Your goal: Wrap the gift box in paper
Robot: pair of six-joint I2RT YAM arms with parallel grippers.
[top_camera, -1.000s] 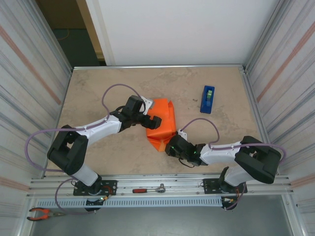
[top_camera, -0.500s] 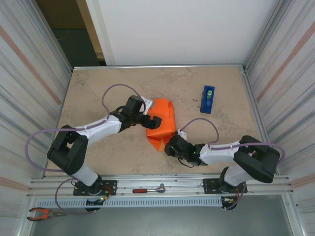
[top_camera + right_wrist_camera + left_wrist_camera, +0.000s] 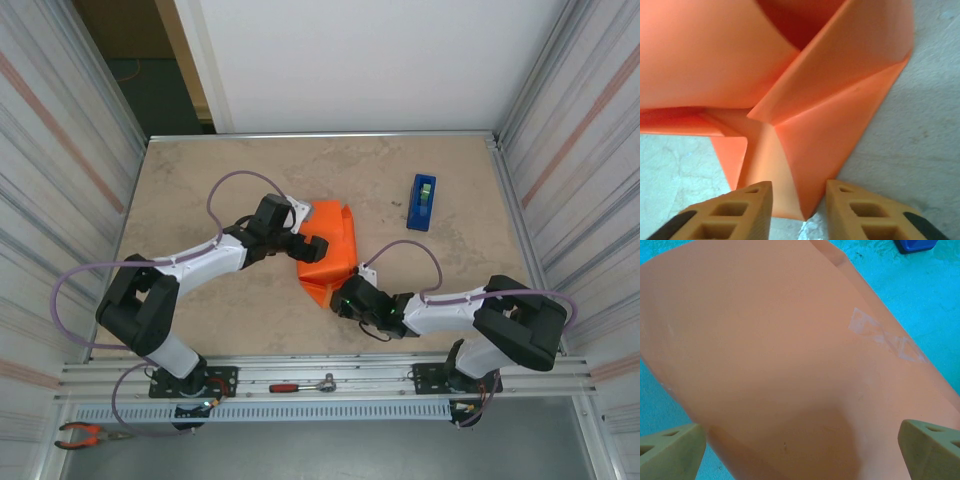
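The wrapping looks well advanced but not finished. The orange paper [image 3: 328, 250] sits near the middle of the worktop [image 3: 220, 180], folded up into a bulky parcel; the gift box itself is hidden, and is judged to lie inside that parcel. In the left wrist view a long seam runs along the top of the parcel, and a piece of clear tape [image 3: 885, 337] lies across it, so the main overlap appears closed and fixed.

The left gripper [image 3: 310, 247] hangs over the left side of the parcel with its fingers [image 3: 670, 450] spread wide to either side of the paper, gripping nothing. The right gripper [image 3: 345, 297] is at the parcel's near end. There the end flap [image 3: 805, 150] is creased into a point; its tip reaches in between the two fingers [image 3: 740, 210], which stand a little apart with bare worktop showing beside the tip, so they are not pinching it.

What is left, by this view: the near flap has to be pressed flat against the box and taped. The far end looks loose too, with a raised edge showing from above. The blue tape dispenser [image 3: 422, 202] stands well apart toward the far right corner.
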